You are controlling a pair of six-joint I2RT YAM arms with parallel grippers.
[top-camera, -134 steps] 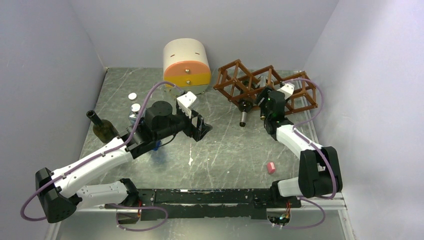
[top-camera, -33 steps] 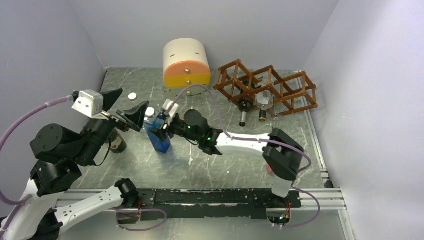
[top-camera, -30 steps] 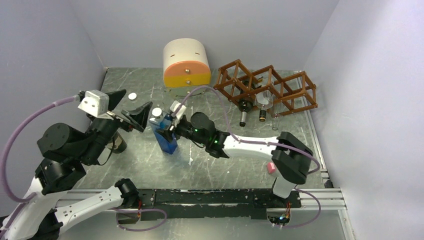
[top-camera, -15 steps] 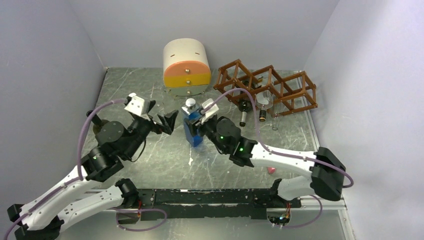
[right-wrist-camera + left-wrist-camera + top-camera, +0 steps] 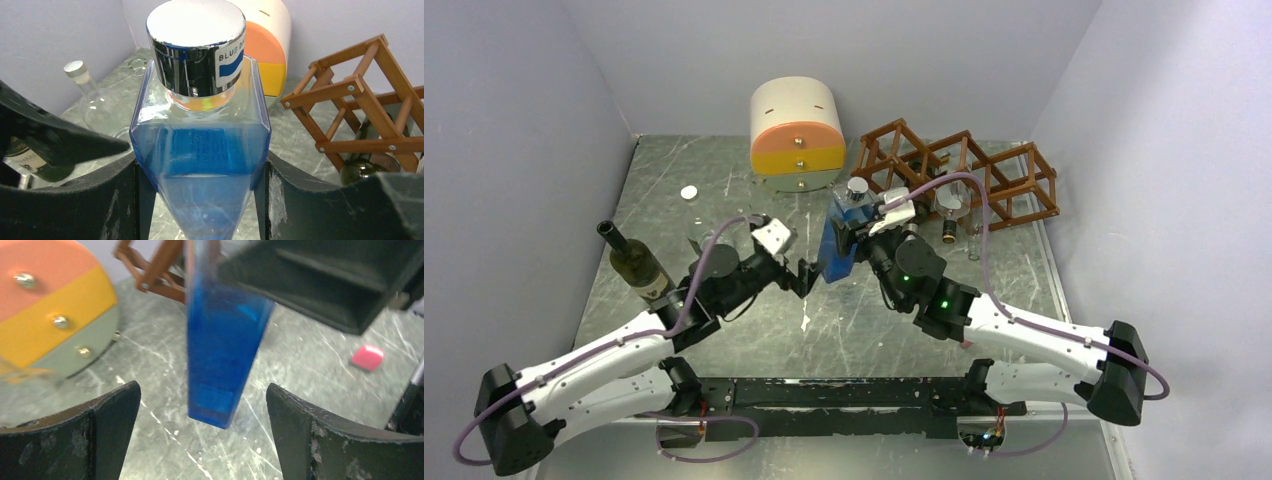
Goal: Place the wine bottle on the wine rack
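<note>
Top external: blue bottle (image 5: 841,240) near-upright, cap up, long axis leaning toward wine rack (image 5: 987,172) just behind; clamped in right gripper (image 5: 844,246); left gripper (image 5: 802,273) spread beside its base | Left wrist: base down, between parted fingers (image 5: 80,435), no contact | Right wrist: fingers (image 5: 100,205) pinch both flanks; neck label reads "BLUE BA", rest hidden.

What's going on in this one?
The right claw is shut on a blue square bottle with a silver cap, held off the table near the wine rack. The left claw hangs open on either side of its base, not touching. A dark green wine bottle stands at the table's left.
</note>
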